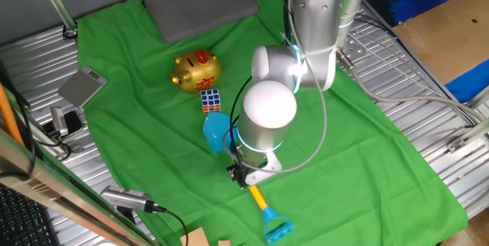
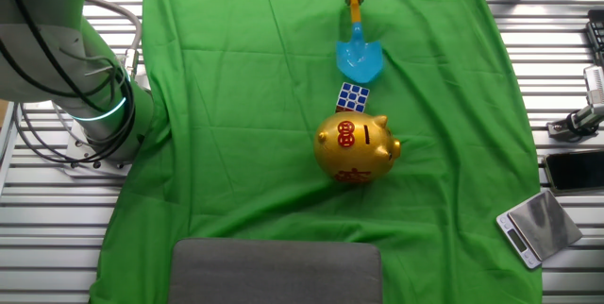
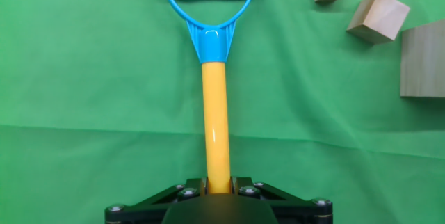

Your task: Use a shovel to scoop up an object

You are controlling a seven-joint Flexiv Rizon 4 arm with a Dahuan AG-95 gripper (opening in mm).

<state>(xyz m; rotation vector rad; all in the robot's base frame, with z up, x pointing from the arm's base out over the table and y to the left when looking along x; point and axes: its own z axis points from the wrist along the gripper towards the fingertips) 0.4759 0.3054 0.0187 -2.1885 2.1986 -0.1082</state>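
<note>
The fingers point(image 3: 188, 193) were clamped on the yellow shaft of the shovel point(image 2: 358, 40), with the gripper point(image 3: 219, 190) holding it low over the green cloth point(image 1: 367, 154). The blue D-shaped end pointed away from the arm's base. The light blue blade lay just short of the small multicoloured cube point(image 2: 353, 97), apparently not touching it. The cube sat close against the gold piggy bank point(image 2: 357, 148). The scoop itself seemed not yet begun; next, the blade likely needed to slide flat under the cube, using the bank as a backstop.
</note>
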